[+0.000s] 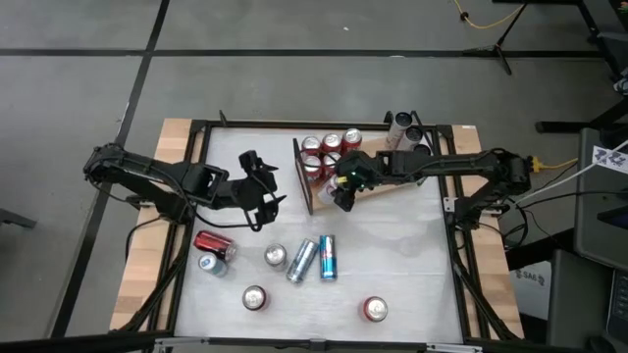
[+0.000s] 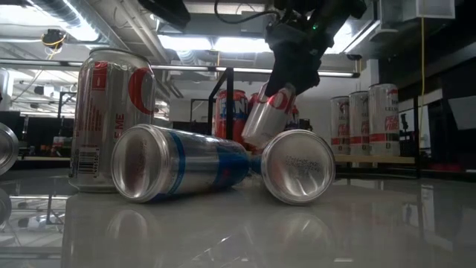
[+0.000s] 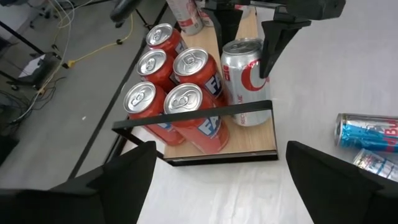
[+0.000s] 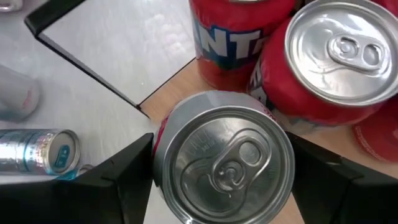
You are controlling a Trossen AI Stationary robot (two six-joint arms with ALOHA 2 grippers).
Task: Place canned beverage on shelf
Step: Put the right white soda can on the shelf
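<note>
Right between our right gripper's [image 4: 221,168] two fingers sits a silver can [image 4: 222,163] — we hold it by its round sides, up near the top. The fingers are spread about as wide as the can. In the low view the can hangs tilted, with its bottom off the table.

A can like this is smooth and a bit slippery. Its thin wall is stiff if the can is full, but it could dent if we squeeze too hard. We cannot tell how heavy it is. Two flat fingers on a round can let it swing, so a hold across the widest part, with a firm, gentle squeeze, looks best to us.

Just past the can is the near edge of the shelf [image 4: 180,84], and just beyond that stand red cans [image 4: 339,59], packed close. Its dark rail [image 4: 87,56] runs off to one side.

Farther off, our left gripper [image 1: 257,191] waits over the table with its fingers apart, holding nothing. Loose cans [image 1: 313,257] lie on the table [image 1: 412,255], well away from both grippers.
</note>
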